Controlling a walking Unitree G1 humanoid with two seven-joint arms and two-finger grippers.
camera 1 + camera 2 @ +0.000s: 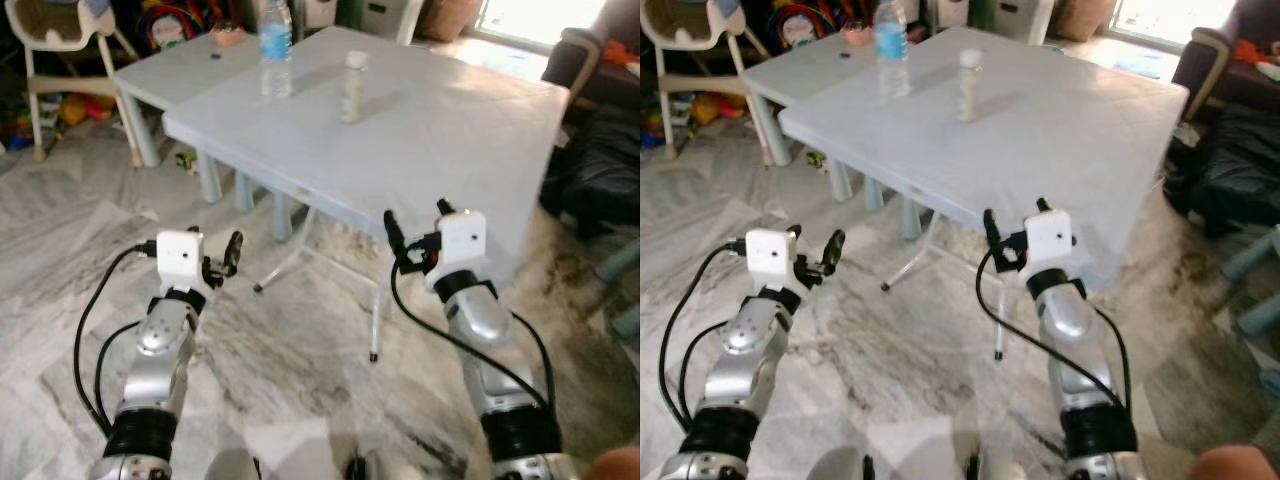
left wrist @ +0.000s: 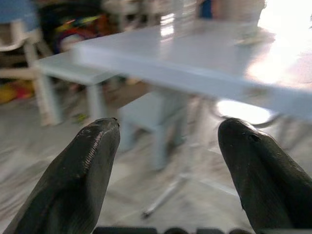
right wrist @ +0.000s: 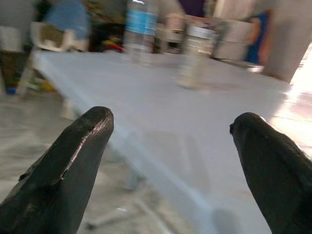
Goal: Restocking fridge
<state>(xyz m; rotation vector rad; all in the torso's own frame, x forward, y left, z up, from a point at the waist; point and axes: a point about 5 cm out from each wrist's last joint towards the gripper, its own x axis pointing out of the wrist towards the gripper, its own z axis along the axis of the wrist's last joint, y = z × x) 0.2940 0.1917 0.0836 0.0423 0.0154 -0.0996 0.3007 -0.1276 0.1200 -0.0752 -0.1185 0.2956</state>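
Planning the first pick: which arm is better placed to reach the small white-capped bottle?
Right. The right gripper is at the table edge, jaws open toward the small bottle; the left gripper hangs over floor.

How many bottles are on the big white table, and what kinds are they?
Water bottle with a blue label: 1
Small pale bottle with a white cap: 1
Total on the big white table: 2

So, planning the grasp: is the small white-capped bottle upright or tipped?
Upright: the small bottle stands cap-up on the table, beside the water bottle.
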